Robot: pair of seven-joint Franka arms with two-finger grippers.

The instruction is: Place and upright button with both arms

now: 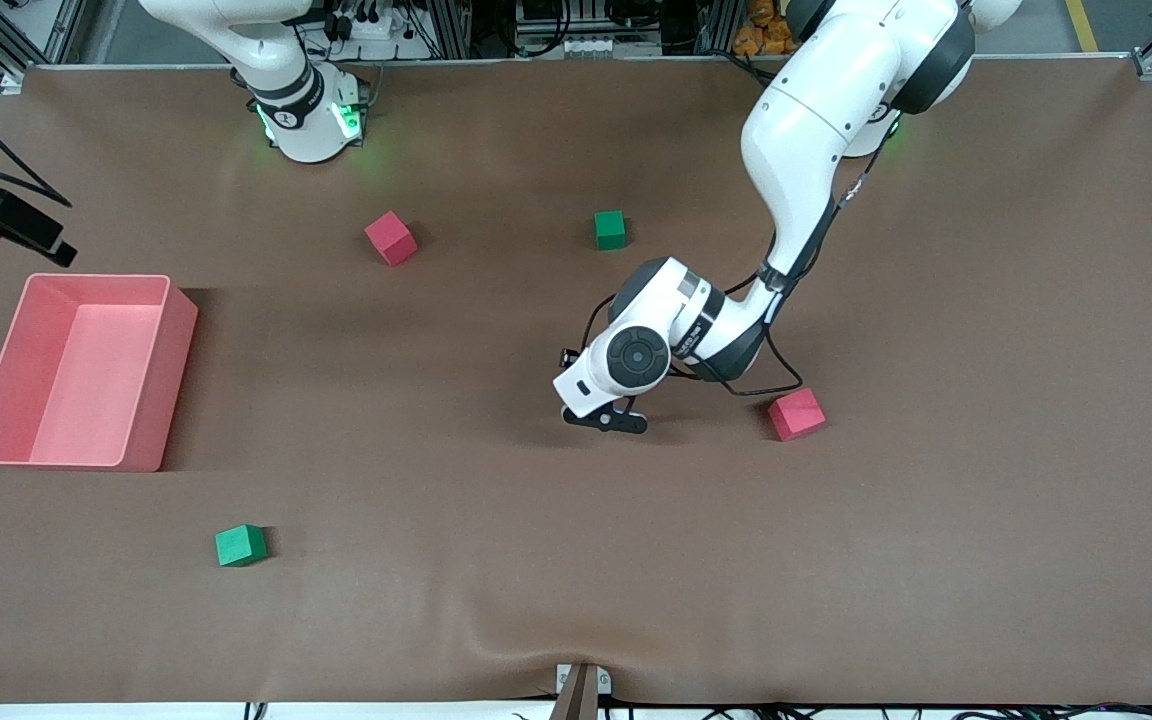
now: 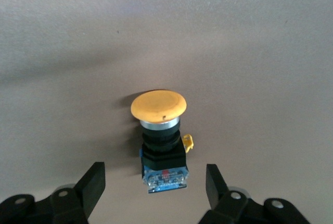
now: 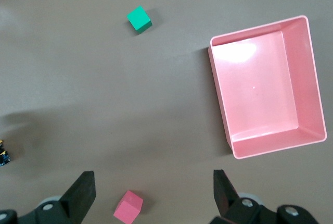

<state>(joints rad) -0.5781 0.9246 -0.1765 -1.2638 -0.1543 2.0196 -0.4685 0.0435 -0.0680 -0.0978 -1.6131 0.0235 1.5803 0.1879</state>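
The button lies on its side on the brown table, its orange cap pointing away from my left gripper and its black body and blue base toward it. My left gripper is open and low over the table, its fingers on either side of the base end and not touching it. In the front view the left gripper is at the table's middle and its hand hides the button. My right gripper is open and empty, high over the table near the right arm's base, at the left edge of the front view.
A pink cube lies close beside the left gripper, toward the left arm's end. Another pink cube and a green cube lie nearer the bases. A second green cube and a pink bin are toward the right arm's end.
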